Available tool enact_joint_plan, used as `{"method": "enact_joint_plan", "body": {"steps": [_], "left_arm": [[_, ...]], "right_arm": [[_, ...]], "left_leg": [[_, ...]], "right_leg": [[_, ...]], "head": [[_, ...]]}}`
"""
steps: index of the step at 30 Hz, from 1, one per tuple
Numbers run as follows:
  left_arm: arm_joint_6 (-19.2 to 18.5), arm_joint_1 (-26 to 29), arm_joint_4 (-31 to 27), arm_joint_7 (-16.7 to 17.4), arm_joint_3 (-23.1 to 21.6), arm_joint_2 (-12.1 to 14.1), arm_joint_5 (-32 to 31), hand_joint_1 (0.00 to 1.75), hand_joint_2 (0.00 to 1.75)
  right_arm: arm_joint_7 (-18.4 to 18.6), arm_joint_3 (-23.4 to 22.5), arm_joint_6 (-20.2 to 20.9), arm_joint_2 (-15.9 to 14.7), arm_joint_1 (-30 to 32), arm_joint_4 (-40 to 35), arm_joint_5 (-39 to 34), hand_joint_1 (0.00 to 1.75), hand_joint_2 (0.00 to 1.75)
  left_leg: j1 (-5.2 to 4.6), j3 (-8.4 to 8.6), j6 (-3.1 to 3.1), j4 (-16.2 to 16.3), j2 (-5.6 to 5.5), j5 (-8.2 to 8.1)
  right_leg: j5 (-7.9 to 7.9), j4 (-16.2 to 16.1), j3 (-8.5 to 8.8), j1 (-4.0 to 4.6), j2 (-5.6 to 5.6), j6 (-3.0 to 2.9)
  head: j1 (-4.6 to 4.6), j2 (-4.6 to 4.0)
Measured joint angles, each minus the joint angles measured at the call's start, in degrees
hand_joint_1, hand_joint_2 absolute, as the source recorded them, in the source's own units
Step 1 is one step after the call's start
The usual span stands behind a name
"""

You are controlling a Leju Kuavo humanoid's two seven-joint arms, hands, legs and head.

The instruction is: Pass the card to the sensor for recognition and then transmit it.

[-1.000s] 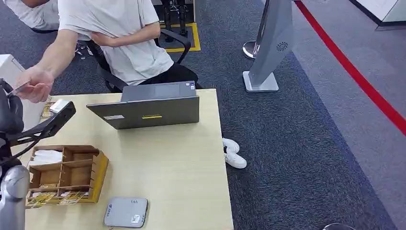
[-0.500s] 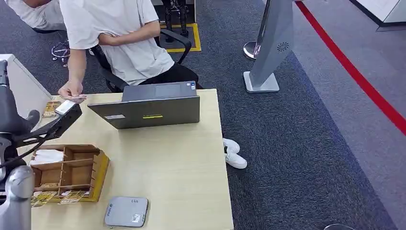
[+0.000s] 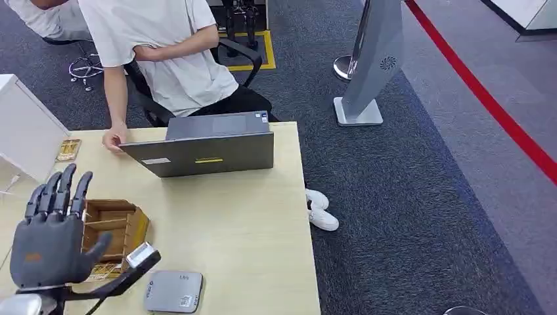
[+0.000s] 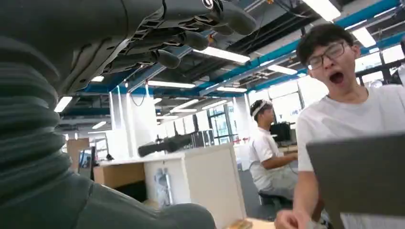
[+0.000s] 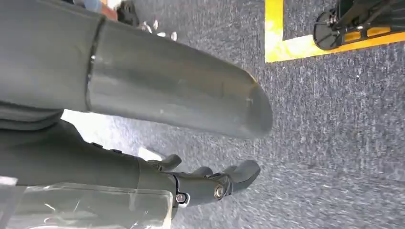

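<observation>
Left robot hand (image 3: 49, 239) raised over bench (image 3: 249, 230), fingers spread, empty.
Reader (image 3: 173, 291) beside tray (image 3: 115, 230); right robot hand (image 5: 210, 183) hangs, fingers extended, grip indeterminate.

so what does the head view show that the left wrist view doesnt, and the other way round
Head view alone: the wooden organizer box, the grey card reader and the blue carpet with its red stripe.

Left wrist view alone: ceiling lights.

Both: the robot's left hand, fingers spread and empty, the laptop and the person in a white shirt behind it.
</observation>
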Motion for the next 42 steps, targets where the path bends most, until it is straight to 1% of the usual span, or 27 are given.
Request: {"method": "enact_joint_plan", "body": {"steps": [2, 4, 9, 12, 16, 20, 24, 29, 31, 39, 40, 42], "left_arm": [[1.1, 4.5, -1.3, 0.6, -0.3, 0.4, 0.1, 0.00, 1.75], [1.1, 7.2, -2.2, 1.0, -0.3, 0.6, 0.3, 0.00, 1.75], [0.2, 11.5, -3.9, 1.3, -0.3, 0.6, 1.6, 0.00, 1.75], [-0.1, 13.3, -4.2, 1.3, 0.3, -0.4, 1.9, 0.00, 1.75], [-0.1, 14.4, -4.2, 0.5, 1.4, -1.7, 1.9, 0.00, 1.75], [-0.2, 14.7, -4.0, -2.2, 4.8, -4.7, 0.0, 0.00, 1.75], [-0.3, 14.9, -3.5, -4.0, 8.1, -7.5, -0.1, 0.00, 1.75], [-0.6, 15.2, -2.7, -6.7, 13.3, -11.3, -0.3, 0.00, 1.75], [-0.8, 15.2, -2.4, -7.3, 15.1, -12.2, -0.3, 0.00, 1.75], [-0.8, 15.1, -1.1, -7.8, 21.2, -14.4, -0.3, 0.00, 1.75], [-0.7, 15.1, -1.0, -7.7, 21.8, -14.6, -0.3, 0.00, 1.75], [-0.3, 14.9, -0.5, -6.1, 22.6, -14.5, -0.3, 0.00, 1.75]], "right_arm": [[0.5, 0.5, 0.0, 0.0, 0.0, -0.2, -0.8, 0.00, 0.00], [0.9, 0.8, 0.0, 0.0, -0.1, -0.4, -1.0, 0.00, 0.00], [1.8, 1.9, 0.3, 0.0, -0.1, -1.3, -1.9, 0.00, 0.00], [2.3, 2.4, 0.4, 0.0, -0.1, -1.9, -2.0, 0.00, 0.00], [2.5, 3.1, 0.5, 0.0, -0.1, -2.5, -2.6, 0.00, 0.00], [3.2, 3.7, 1.1, 0.0, -0.1, -3.1, -2.9, 0.00, 0.00], [3.4, 4.3, 1.1, 0.0, -0.1, -3.5, -2.9, 0.00, 0.00], [3.5, 4.6, 1.2, 0.0, -0.1, -4.0, -3.3, 0.00, 0.00], [3.6, 4.6, 1.3, 0.0, -0.1, -4.2, -3.4, 0.00, 0.00], [4.2, 5.0, 1.7, 0.0, 0.0, -5.0, -3.7, 0.00, 0.00], [4.3, 5.0, 1.9, 0.0, 0.0, -5.1, -3.7, 0.00, 0.00], [4.5, 5.1, 2.1, 0.0, 0.0, -5.2, -3.7, 0.00, 0.00]], "left_leg": [[0.01, -0.02, 0.00, 0.0, -0.03, 0.00], [0.01, -0.02, 0.00, 0.0, -0.13, 0.00], [0.01, 0.01, 0.00, 0.0, -0.15, 0.01], [0.01, 0.03, 0.00, 0.0, -0.18, 0.01], [0.00, 0.03, 0.00, 0.0, -0.18, 0.02], [0.01, 0.03, 0.00, 0.0, -0.19, 0.02], [0.01, 0.04, 0.00, 0.0, -0.18, 0.01], [0.01, 0.04, 0.00, 0.0, -0.18, 0.01], [0.01, 0.04, 0.00, 0.0, -0.18, 0.01], [0.01, 0.05, 0.00, 0.0, -0.18, 0.01], [0.01, 0.05, 0.00, 0.0, -0.18, 0.01], [0.01, 0.06, 0.00, 0.0, -0.18, 0.01]], "right_leg": [[-0.01, 0.0, -0.01, 0.00, -0.04, -0.01], [-0.05, 0.0, 0.02, 0.01, -0.11, 0.04], [-0.04, 0.0, 0.08, 0.01, -0.14, 0.05], [-0.03, 0.0, 0.11, 0.00, -0.16, 0.05], [-0.02, 0.0, 0.12, 0.00, -0.15, 0.06], [-0.01, 0.0, 0.12, 0.00, -0.16, 0.05], [-0.01, 0.0, 0.10, 0.00, -0.15, 0.05], [-0.01, 0.0, 0.11, 0.00, -0.15, 0.05], [-0.01, 0.0, 0.11, 0.00, -0.15, 0.05], [-0.01, 0.0, 0.11, 0.00, -0.15, 0.05], [-0.01, 0.0, 0.11, 0.00, -0.15, 0.05], [-0.01, 0.0, 0.09, 0.00, -0.15, 0.05]], "head": [[0.00, 0.00], [0.02, 0.00], [0.02, 0.00], [0.02, 0.00], [0.02, 0.00], [0.02, 0.00], [0.02, 0.00], [0.02, 0.00], [0.00, 0.00], [0.02, 0.00], [0.02, 0.00], [0.02, 0.00]]}}
